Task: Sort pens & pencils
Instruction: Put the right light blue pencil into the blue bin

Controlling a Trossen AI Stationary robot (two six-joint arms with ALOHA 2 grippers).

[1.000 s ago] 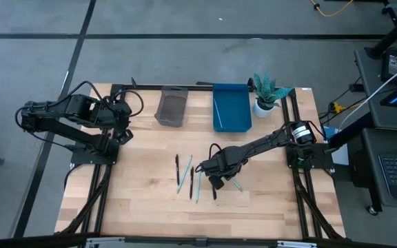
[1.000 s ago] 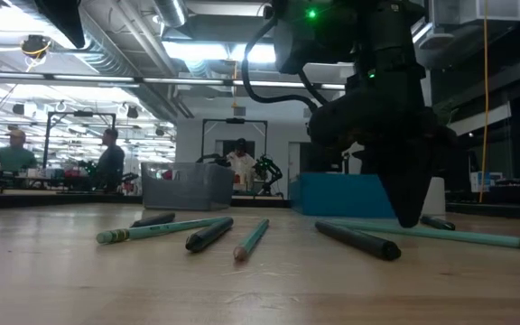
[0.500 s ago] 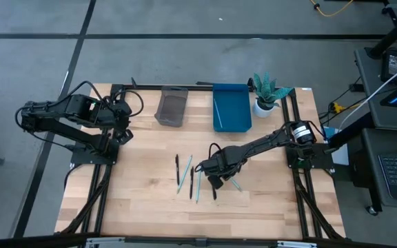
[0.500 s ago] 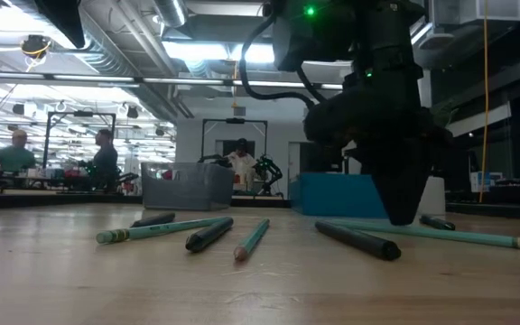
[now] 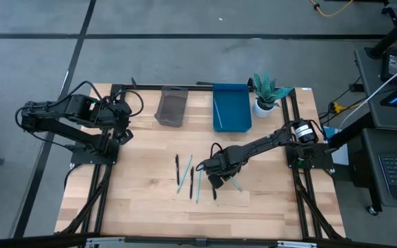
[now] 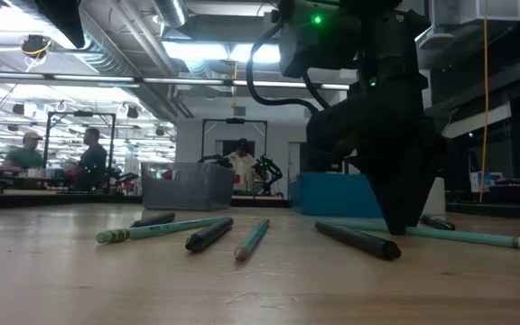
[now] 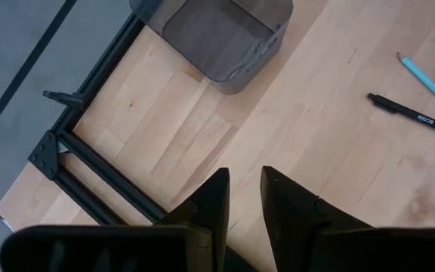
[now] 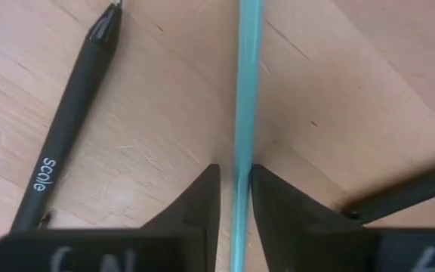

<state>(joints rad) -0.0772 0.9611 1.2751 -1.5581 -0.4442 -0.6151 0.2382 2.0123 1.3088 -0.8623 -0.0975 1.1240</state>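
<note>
High view: the right gripper (image 5: 216, 180) is down among the pens and pencils at table centre; the left gripper (image 5: 124, 131) waits at nine o'clock, its fingers slightly parted, empty. Low view: a black pen (image 6: 359, 241) lies beside the right gripper. Right wrist view: the fingers (image 8: 199, 198) straddle a teal pencil (image 8: 245, 91) — whether they clamp it, I cannot tell.
</note>
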